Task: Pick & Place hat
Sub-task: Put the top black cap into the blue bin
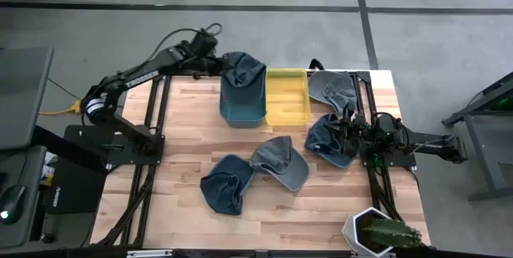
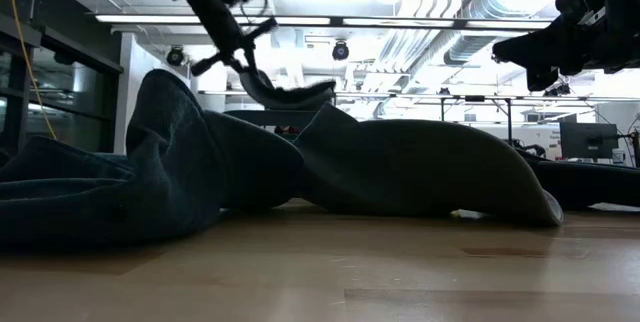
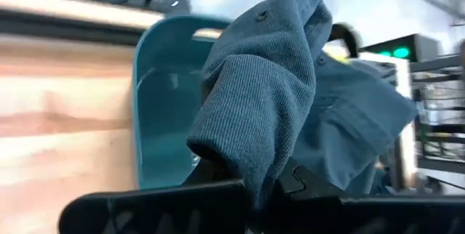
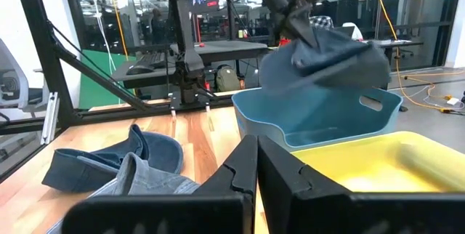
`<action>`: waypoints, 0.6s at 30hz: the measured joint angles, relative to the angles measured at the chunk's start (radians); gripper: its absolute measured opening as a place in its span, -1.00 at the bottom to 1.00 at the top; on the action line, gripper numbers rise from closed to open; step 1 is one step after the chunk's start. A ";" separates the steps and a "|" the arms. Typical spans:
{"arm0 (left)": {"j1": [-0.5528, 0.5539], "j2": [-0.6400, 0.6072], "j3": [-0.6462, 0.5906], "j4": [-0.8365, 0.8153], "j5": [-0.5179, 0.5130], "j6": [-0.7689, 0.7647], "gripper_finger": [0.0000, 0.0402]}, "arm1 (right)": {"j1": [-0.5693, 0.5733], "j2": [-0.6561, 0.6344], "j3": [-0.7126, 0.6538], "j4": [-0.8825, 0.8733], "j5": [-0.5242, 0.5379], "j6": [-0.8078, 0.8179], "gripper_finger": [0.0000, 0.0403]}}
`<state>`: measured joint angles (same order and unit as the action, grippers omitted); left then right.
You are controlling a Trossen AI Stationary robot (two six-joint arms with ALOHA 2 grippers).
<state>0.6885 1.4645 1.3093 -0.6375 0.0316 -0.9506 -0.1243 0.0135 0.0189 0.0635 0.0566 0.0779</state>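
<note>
A blue cloth hat (image 1: 244,70) hangs over the far end of the blue bin (image 1: 243,102), with my left gripper (image 1: 218,64) shut on it; the right wrist view shows this hat (image 4: 327,59) clear above the bin (image 4: 320,121). My right gripper (image 4: 256,165) is shut and holds nothing, waiting at the table's right side (image 1: 365,136). Several other hats lie on the wood: a grey one (image 1: 333,88), a dark blue one (image 1: 329,139), a grey-blue one (image 1: 282,162) and a dark blue one (image 1: 226,184). My left gripper pinches a bunched fold of the hat's cloth (image 3: 243,165) between its two fingers. It comes slanting down from the table's far left. The hat droops slack from the fingers (image 4: 290,12), lifted clear above the blue bin.
A yellow bin (image 1: 287,98) stands against the blue bin's right side. A potted cactus (image 1: 377,234) sits at the near right corner. Bare wood lies along the table's near left (image 1: 160,194). Black frame rails run down both sides.
</note>
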 joint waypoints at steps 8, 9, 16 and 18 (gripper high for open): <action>-0.050 0.102 0.000 0.016 -0.041 -0.054 -1.00 | 0.000 0.000 0.000 0.000 0.000 0.000 -0.96; -0.050 0.110 0.000 0.015 -0.042 -0.059 -1.00 | 0.000 0.000 0.000 0.000 0.000 0.000 -0.96; -0.048 0.125 0.000 -0.023 -0.054 -0.069 -1.00 | 0.000 0.000 0.000 0.000 0.000 0.000 -0.96; -0.048 0.125 0.000 -0.023 -0.065 -0.069 -1.00 | 0.000 0.000 0.000 0.000 0.000 0.000 -0.96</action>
<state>0.6407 1.5894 1.3090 -0.6601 -0.0336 -1.0191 -0.1246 0.0135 0.0189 0.0635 0.0567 0.0780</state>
